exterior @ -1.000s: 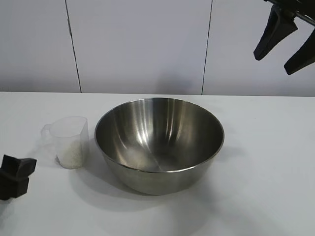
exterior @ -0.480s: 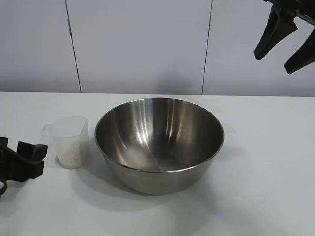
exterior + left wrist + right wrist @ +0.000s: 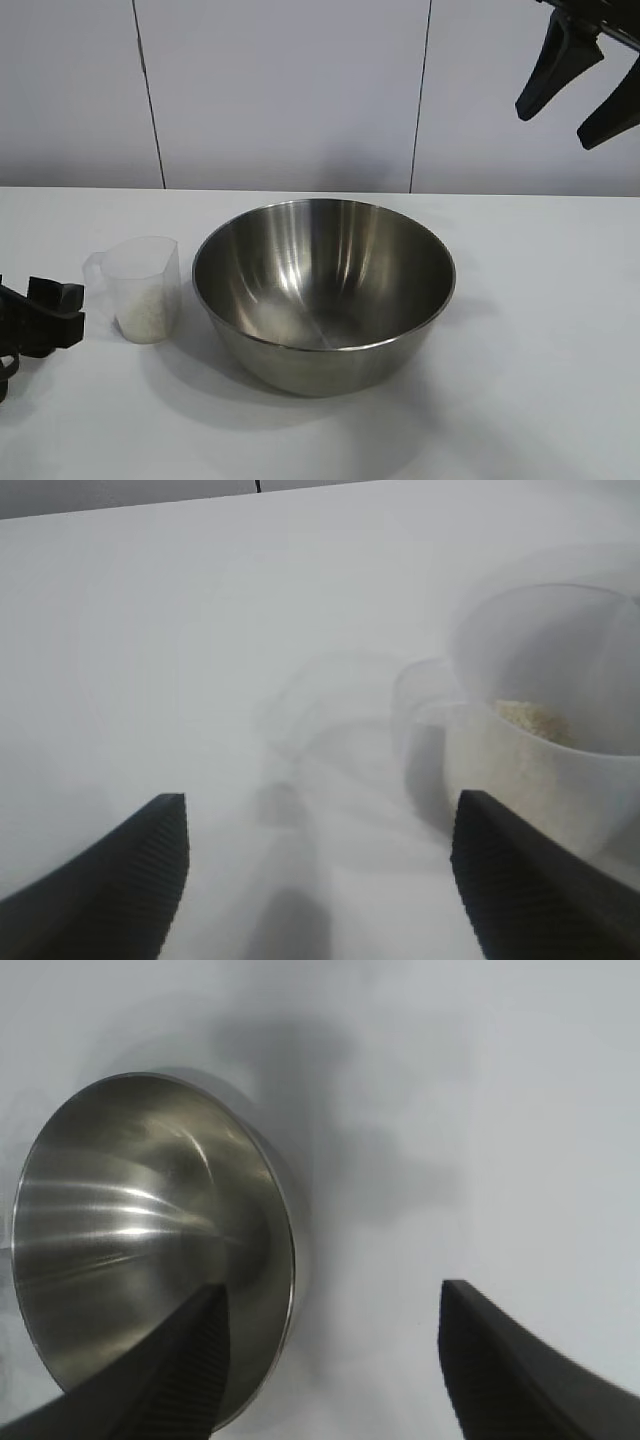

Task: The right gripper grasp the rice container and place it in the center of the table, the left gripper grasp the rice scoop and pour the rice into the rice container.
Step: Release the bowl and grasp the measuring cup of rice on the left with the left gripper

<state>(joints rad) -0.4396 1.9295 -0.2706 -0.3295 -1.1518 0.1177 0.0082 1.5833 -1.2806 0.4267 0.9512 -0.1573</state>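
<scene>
Outside, we saw the rice scoop [image 3: 142,288] just left of the rice container [image 3: 323,293], right gripper [image 3: 580,82] raised, spread | left wrist: left gripper [image 3: 318,880] spread beside it; light, tippable, handle best | right wrist: container on table [image 3: 480,1110].

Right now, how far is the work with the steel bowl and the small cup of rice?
Done: the rice container stands about mid-table, empty, and the right gripper hangs open, high above it. In hand: the left gripper, open and low at the table's left edge, is beside the rice scoop without touching it. Left: grasp the scoop and pour its rice into the container.
</scene>
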